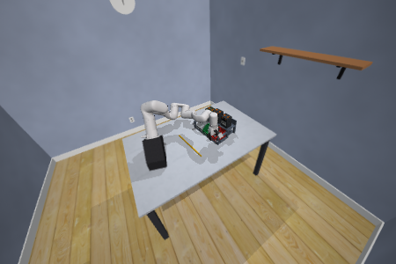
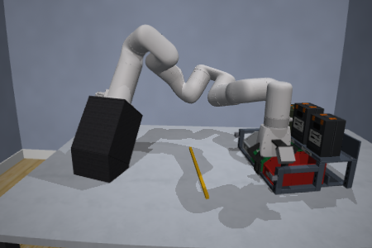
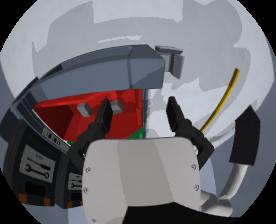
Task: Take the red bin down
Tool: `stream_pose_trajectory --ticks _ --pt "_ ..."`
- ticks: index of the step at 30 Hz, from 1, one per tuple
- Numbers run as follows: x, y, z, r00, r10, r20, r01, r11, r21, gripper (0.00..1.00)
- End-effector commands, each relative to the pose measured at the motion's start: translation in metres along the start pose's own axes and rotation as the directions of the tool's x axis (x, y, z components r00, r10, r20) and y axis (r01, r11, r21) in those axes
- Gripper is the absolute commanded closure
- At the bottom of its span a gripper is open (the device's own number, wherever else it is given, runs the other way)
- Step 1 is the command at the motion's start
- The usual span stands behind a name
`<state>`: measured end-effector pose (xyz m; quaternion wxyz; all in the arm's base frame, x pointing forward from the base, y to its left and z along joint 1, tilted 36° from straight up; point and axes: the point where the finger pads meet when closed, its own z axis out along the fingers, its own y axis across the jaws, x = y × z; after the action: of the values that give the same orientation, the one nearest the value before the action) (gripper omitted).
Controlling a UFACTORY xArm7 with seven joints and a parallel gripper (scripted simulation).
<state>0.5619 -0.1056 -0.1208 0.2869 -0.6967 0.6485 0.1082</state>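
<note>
The red bin (image 1: pixel 214 138) (image 2: pixel 298 178) (image 3: pixel 126 123) sits at the near end of the low grey shelf (image 2: pixel 336 159) (image 3: pixel 96 81), behind its front rail. Grey parts (image 3: pixel 84 110) lie in it. A green bin (image 1: pixel 205 129) (image 3: pixel 137 133) is beside it, mostly hidden by the arm. My gripper (image 3: pixel 139 104) is open and points down at the bin's side. In the wrist view one finger is over the inside of the red bin; the other is outside it, over the table. The red bin's side wall shows between the fingers. Whether a finger touches the bin is unclear.
Black cases (image 2: pixel 326 135) (image 3: pixel 35 162) with orange marks stand on the shelf's raised rear part, close behind the gripper. A yellow strip (image 1: pixel 190 145) (image 2: pixel 199 173) (image 3: pixel 222 102) lies on the table (image 1: pixel 172 182) (image 2: pixel 136 212). The arm's black base (image 2: pixel 101 138) stands at the left.
</note>
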Motion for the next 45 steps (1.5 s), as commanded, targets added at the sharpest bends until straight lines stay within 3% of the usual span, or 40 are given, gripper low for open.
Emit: stream_pose_trajectory --ticks 1,19,20,45 --pt "0.0009 -0.0009 -0.0022 1.000 0.000 -0.003 0.000 1.000 0.003 0.00" --pt "0.0009 -0.0009 -0.0028 1.000 0.000 -0.003 0.000 1.000 0.003 0.00" --pt "0.0009 -0.0009 -0.0028 1.000 0.000 -0.003 0.000 1.000 0.003 1.00" --pt "0.0009 -0.0009 -0.0028 1.000 0.000 -0.003 0.000 1.000 0.003 1.00"
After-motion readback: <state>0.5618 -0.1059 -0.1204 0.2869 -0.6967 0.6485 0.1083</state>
